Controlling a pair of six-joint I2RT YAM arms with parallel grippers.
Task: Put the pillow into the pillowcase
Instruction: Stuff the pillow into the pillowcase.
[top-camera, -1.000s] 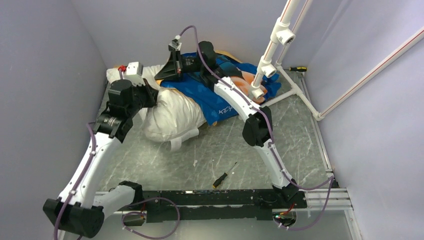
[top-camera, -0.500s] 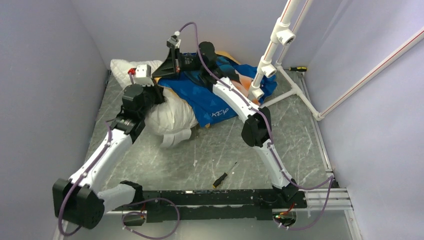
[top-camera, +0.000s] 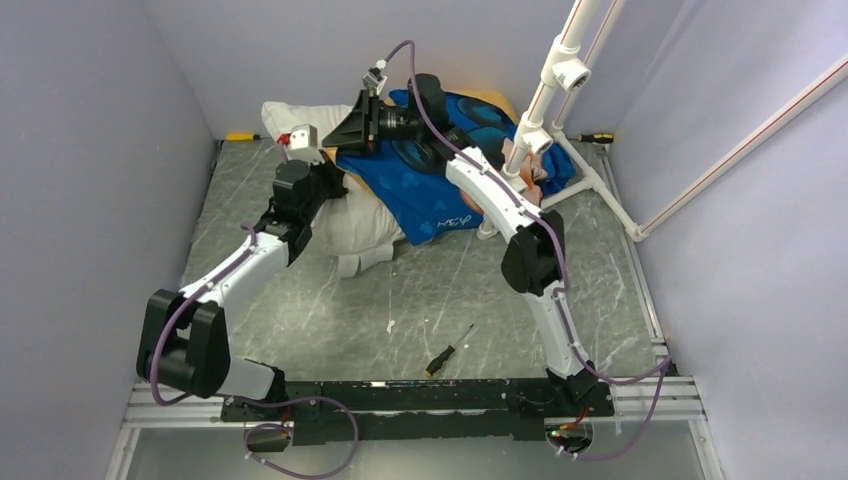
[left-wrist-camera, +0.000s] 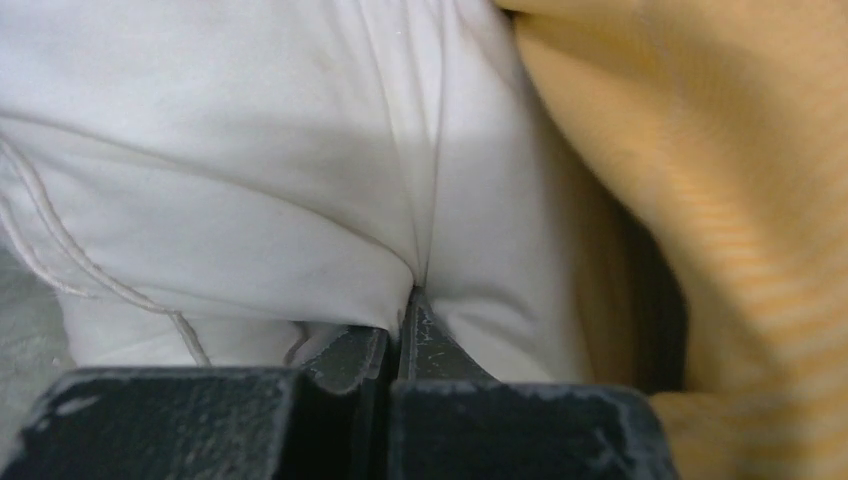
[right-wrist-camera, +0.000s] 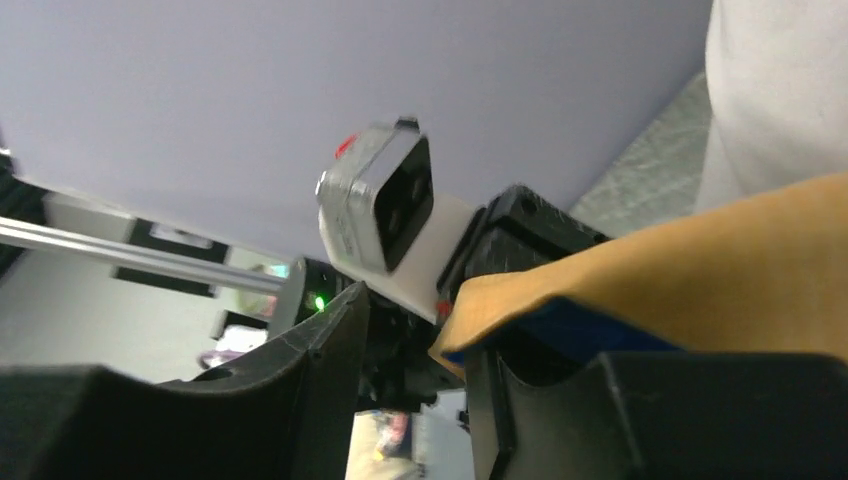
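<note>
- My left pincer (left-wrist-camera: 415, 300) is clamped on a fold of the plump, creased white stuffed pillow (top-camera: 358, 225).
- The pillow lies on the grey marbled desk (top-camera: 300, 300), its long axis running from near-right to the far-left wall.
- The blue printed fabric pillowcase (top-camera: 425, 195) touches the pillow's right side.
- My right pincer (right-wrist-camera: 415, 340) is parted, with the pillowcase's orange edge against one finger.

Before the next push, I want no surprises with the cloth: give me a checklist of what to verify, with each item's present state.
1. Left gripper clamped on the pillow: ok, shut on a fold of white fabric.
2. Right gripper gripping the pillowcase: not ok, jaws apart, hem only lying on one finger.
3. Pillow fully inside: not ok, much white shows outside in the top view.
4. Case mouth wide enough: cannot tell, hidden in every view.
5. Screwdriver clear of the cloth: ok, lying apart on the table.
</note>
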